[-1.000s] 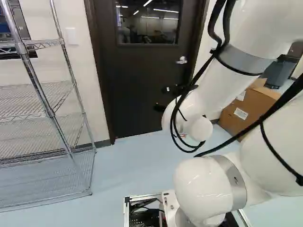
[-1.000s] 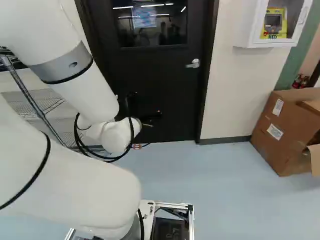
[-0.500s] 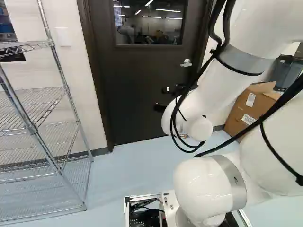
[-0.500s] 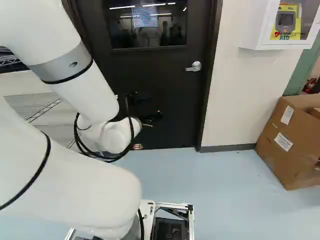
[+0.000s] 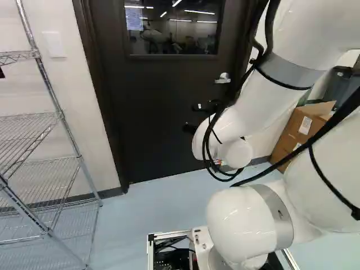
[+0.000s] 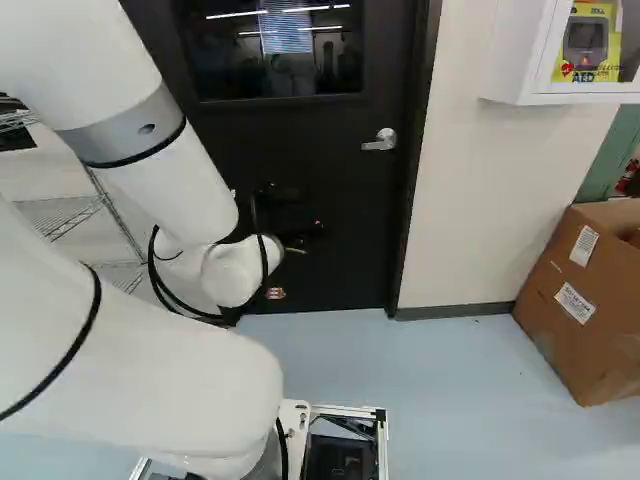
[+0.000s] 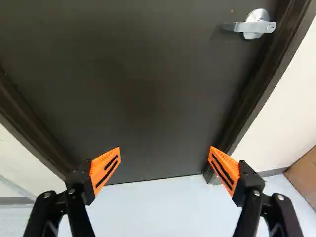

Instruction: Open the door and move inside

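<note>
Plainly, the door [image 7: 128, 89] is shut, ahead of the pincer [image 7: 165, 150], which is spread wide and empty; its lever [image 7: 253, 26] sits near the jamb [image 7: 265, 74]; smooth metal, probably sprung, best pressed near its free end; the door likely swings heavy.

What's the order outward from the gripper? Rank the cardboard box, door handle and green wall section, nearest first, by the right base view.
1. Door handle: right of the gripper, on the door.
2. Cardboard box: farther right, on the floor.
3. Green wall section: farthest, beyond the box.
</note>
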